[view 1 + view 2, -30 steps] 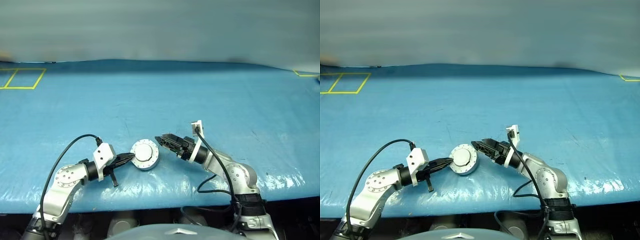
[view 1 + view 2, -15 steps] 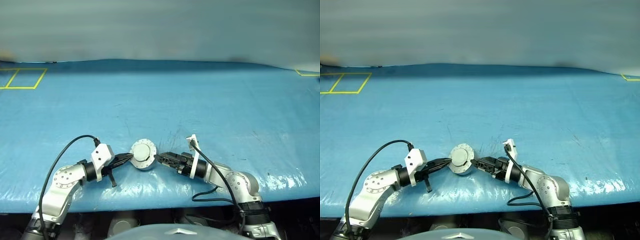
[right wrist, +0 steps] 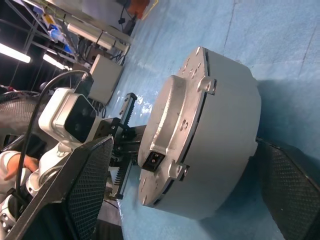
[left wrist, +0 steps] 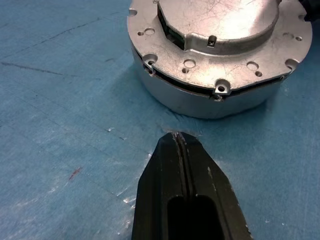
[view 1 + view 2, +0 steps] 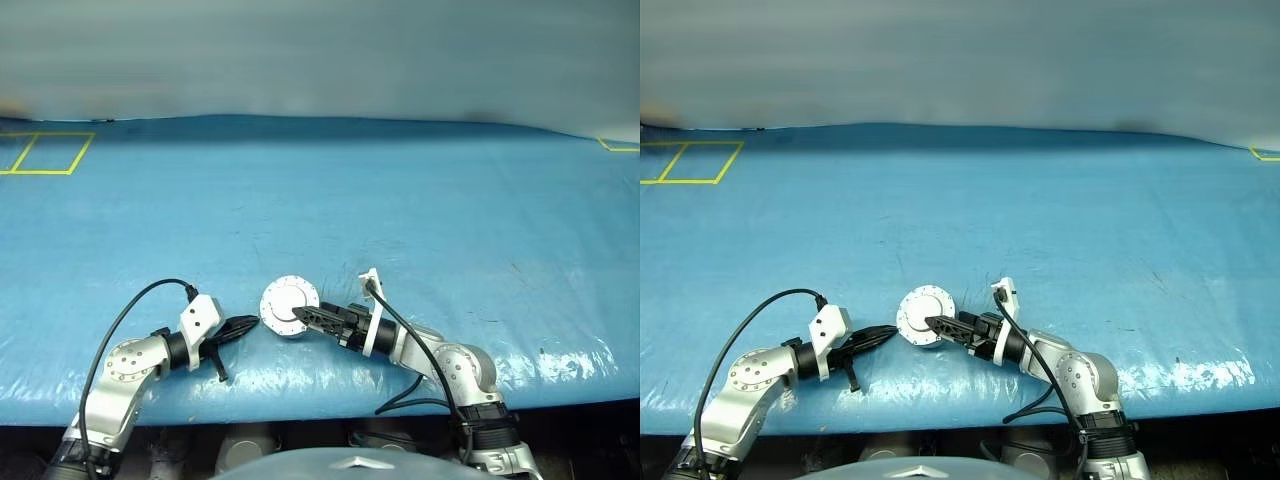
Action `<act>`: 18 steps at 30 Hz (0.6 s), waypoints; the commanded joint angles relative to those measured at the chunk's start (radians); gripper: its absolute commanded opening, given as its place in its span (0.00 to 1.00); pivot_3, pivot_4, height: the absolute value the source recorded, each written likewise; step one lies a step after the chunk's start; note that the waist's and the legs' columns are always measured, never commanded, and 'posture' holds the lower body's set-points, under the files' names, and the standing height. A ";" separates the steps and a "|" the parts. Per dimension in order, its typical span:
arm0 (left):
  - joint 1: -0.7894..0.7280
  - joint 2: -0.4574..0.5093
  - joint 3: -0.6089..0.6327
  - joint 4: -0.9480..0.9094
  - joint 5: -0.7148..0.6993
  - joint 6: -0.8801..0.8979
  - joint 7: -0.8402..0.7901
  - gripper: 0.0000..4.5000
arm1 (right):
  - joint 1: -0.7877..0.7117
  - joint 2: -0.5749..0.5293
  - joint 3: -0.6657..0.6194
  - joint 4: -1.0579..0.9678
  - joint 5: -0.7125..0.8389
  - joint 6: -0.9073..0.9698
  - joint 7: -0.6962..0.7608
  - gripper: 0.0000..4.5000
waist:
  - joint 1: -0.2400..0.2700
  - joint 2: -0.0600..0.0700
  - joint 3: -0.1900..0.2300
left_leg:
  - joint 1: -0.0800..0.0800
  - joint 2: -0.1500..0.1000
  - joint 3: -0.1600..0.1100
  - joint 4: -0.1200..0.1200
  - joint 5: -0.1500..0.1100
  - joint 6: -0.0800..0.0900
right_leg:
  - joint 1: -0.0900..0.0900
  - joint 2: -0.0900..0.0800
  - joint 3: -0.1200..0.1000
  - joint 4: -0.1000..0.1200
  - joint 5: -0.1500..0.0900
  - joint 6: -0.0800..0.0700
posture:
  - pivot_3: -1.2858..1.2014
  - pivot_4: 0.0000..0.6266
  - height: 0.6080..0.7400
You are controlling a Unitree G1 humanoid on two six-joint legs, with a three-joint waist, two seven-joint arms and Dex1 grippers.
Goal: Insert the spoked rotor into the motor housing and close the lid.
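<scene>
Worktop (image 5: 420, 210): it is wearing a blue sheet, and yellow lines are showing at the far left corner.
Motor housing (image 5: 289, 306): it is sitting flat on the blue sheet, near the front edge, between the two hands. It is looking like a round silver can.
Lid (image 4: 220, 22): it is sitting on top of the housing, closed, with its plain silver face looking up. Little holes and screw tabs are showing around its rim.
Left hand (image 5: 246, 326): it is staying low over the sheet just beside the housing, not touching it. Its two black fingers (image 4: 186, 195) are pressing together, closed, and holding nothing.
Right hand (image 5: 303, 313): it is reaching in from the other side. Its fingers are standing wide open, one on each side of the housing, with the can sitting between them.
</scene>
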 commanded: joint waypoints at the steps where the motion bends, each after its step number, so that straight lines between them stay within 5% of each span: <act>1: 0.022 -0.006 -0.035 0.043 0.030 0.015 -0.007 0.00 | -0.003 0.008 -0.020 0.000 -0.002 -0.035 0.004 0.96 | 0.000 0.000 0.000 | 0.000 0.000 0.000 0.000 0.000 0.000 | 0.000 0.000 0.000 0.000 0.000 0.000 | 0.52 0.24 1.00; 8: 0.022 -0.004 -0.035 0.028 0.032 0.026 -0.005 0.00 | 0.003 0.008 -0.020 0.003 -0.001 -0.044 0.015 0.54 | -0.001 0.001 0.000 | 0.000 0.000 0.000 0.000 0.000 0.000 | 0.000 0.000 0.000 0.000 0.000 0.000 | 0.52 0.24 1.00; 18: 0.029 -0.004 -0.039 -0.007 0.031 0.048 0.002 0.00 | 0.011 0.020 -0.026 0.006 0.022 -0.027 0.016 0.53 | -0.001 0.001 0.000 | 0.000 0.000 0.000 0.000 0.000 0.001 | 0.000 0.001 0.000 0.000 0.000 0.001 | 0.52 0.24 1.00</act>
